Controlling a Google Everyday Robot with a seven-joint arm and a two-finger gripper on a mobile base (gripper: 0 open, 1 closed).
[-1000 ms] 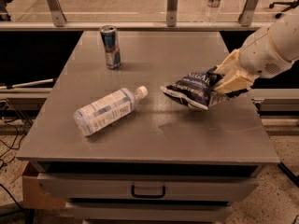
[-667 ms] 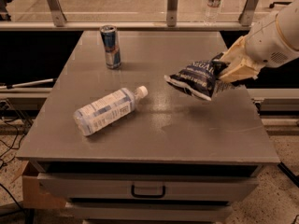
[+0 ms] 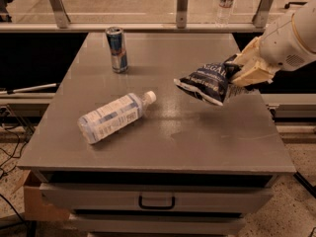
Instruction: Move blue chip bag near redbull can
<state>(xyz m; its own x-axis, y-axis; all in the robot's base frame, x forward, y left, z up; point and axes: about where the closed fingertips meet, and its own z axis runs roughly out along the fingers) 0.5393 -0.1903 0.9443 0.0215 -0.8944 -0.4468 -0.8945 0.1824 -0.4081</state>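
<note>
Hanging clear of the table (image 3: 163, 152), the blue chip bag (image 3: 203, 83) is well to the right of the redbull can (image 3: 117, 49) as the camera sees it, and slightly nearer the front edge. The gripper (image 3: 233, 76) holds it at its right end only, fingers clamped on the crinkled foil; the free end points back toward the can. The can stands upright near the far left of the tabletop. 1 water bottle (image 3: 114, 117) lies on its side in front of the can, cap aimed roughly at the bag. Risks, as judged: a 1-edge pinch on slick foil may slip in transit, dropping the bag short of the can. The leading free end reaches the can before the gripper does, so a low or long approach could tip the slim can. A path dipping toward the front could clip the bottle and set it rolling.
</note>
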